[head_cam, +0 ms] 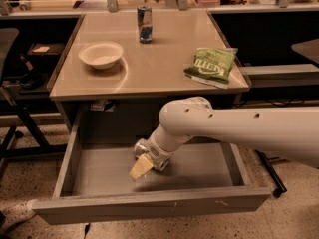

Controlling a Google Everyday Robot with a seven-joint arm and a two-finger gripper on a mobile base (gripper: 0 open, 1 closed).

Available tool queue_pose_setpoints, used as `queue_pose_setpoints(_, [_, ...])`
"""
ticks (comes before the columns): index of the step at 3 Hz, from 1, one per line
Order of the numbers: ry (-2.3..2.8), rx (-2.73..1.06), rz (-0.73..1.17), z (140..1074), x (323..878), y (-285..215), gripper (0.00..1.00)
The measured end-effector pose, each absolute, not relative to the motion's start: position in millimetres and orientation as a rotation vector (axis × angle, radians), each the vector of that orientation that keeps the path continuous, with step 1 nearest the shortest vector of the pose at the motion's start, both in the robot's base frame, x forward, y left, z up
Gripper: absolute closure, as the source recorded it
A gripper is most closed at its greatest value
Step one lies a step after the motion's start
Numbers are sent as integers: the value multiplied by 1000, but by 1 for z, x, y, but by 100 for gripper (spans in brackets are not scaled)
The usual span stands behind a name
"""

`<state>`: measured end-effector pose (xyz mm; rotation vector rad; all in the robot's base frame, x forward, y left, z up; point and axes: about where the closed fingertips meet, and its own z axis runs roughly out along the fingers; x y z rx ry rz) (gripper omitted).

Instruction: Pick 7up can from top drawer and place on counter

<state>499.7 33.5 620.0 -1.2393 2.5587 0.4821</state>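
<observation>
The top drawer (149, 203) is pulled open under the counter (159, 68). The 7up can (140, 147) shows as a small silver shape on the drawer floor, left of middle, mostly hidden behind the gripper. My white arm reaches in from the right and down into the drawer. My gripper (142, 166), with a pale yellow tip, is low over the drawer floor, right against the front of the can. It does not yet hold the can.
On the counter stand a white bowl (100, 55) at the left, a taller blue-and-silver can (144, 24) at the back and a green chip bag (212, 65) at the right. A chair (12, 83) stands left of the cabinet.
</observation>
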Motion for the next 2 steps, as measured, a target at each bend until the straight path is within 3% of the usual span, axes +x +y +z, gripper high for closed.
queue_pose_setpoints(2, [2559, -1239, 482, 620, 500, 34, 65])
